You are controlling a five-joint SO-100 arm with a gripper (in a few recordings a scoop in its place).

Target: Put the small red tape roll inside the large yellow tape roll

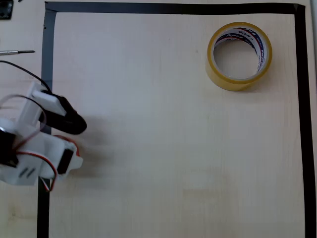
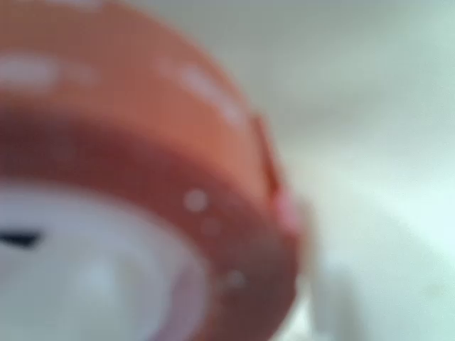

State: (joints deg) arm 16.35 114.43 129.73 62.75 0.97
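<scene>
My arm sits at the left edge of the overhead view, its white body low and leaning toward the right of the picture. The pincer [image 1: 75, 141] points right, its black finger [image 1: 69, 118] uppermost and the white one below it with a black block at its tip. A sliver of red shows between them; I cannot tell from here how tightly the jaws stand.

Yellow tape rolls: one [image 1: 239, 55], lying flat on the table [image 1: 163, 148]
Red tape rolls: one [image 2: 142, 163], blurred and very close in the wrist view
Screwdrivers: one [image 1: 17, 51], outside the black border
Black tape borders: one [image 1: 173, 8], framing the work area
</scene>
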